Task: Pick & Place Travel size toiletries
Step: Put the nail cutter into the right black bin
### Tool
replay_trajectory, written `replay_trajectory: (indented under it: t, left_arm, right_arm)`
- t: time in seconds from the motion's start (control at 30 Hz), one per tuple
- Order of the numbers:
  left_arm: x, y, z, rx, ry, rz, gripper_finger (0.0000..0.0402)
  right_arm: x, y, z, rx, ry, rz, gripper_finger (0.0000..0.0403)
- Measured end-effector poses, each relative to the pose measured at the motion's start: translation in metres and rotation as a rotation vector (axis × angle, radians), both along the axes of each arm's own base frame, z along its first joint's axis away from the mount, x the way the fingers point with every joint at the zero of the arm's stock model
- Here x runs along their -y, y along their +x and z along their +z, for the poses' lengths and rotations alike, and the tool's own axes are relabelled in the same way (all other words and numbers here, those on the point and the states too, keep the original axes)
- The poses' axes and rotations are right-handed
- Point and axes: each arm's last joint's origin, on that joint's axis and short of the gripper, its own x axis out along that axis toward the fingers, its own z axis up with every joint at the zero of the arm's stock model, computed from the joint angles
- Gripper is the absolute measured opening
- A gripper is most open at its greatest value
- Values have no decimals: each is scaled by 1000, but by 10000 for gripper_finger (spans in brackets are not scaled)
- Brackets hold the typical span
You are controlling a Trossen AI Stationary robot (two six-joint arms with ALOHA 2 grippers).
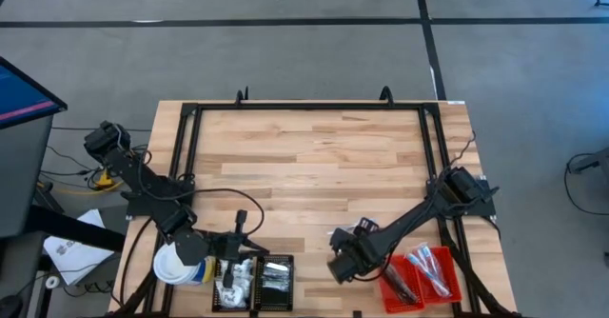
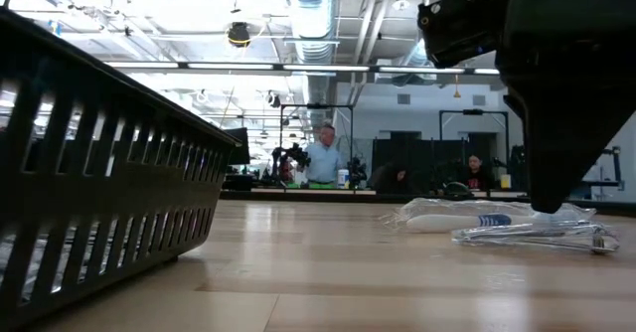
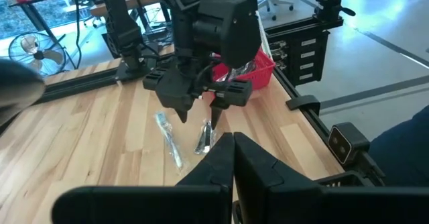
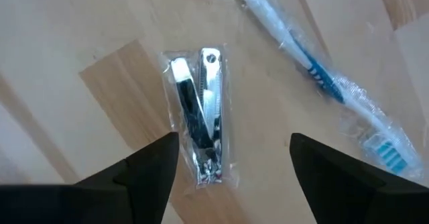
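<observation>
Hovering over the table's (image 1: 314, 156) near right part, the right gripper (image 4: 231, 160) has its fingers (image 4: 151, 163) spread apart, holding nothing. Directly beneath it lies a wrapped nail clipper (image 4: 199, 120), flat on the wood between the fingers' tips and not touching them. Just beside the clipper lies a wrapped blue-and-white toothbrush (image 4: 315, 66), also flat on the table. The red tray (image 1: 423, 278) sits near the right gripper at the table's front edge, with packets in it. The left gripper (image 3: 233, 158) is at the front left, its fingers together and empty, above the black tray (image 1: 252, 282), which holds white packets (image 1: 238, 275). A white-topped canister (image 1: 176, 264) stands beside that tray.
</observation>
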Motion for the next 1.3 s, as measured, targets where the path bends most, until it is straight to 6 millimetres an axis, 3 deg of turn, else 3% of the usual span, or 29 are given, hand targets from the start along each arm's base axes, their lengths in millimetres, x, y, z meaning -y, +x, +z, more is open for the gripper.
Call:
replay_trajectory:
  t: [0.37,0.6,0.93,1.3]
  left_arm:
    - [0,0,0,0,0,0,0]
    - [0,0,0,0,0,0,0]
    - [0,0,0,-1,0,-1,0]
    - [0,0,0,0,0,0,0]
  right_arm:
    - [-3,5,0,43,25,58,288]
    - [2,-2,0,-22,-40,62,288]
    - [3,-7,-31,39,75,73,288]
    - [5,-7,-34,33,81,51,260]
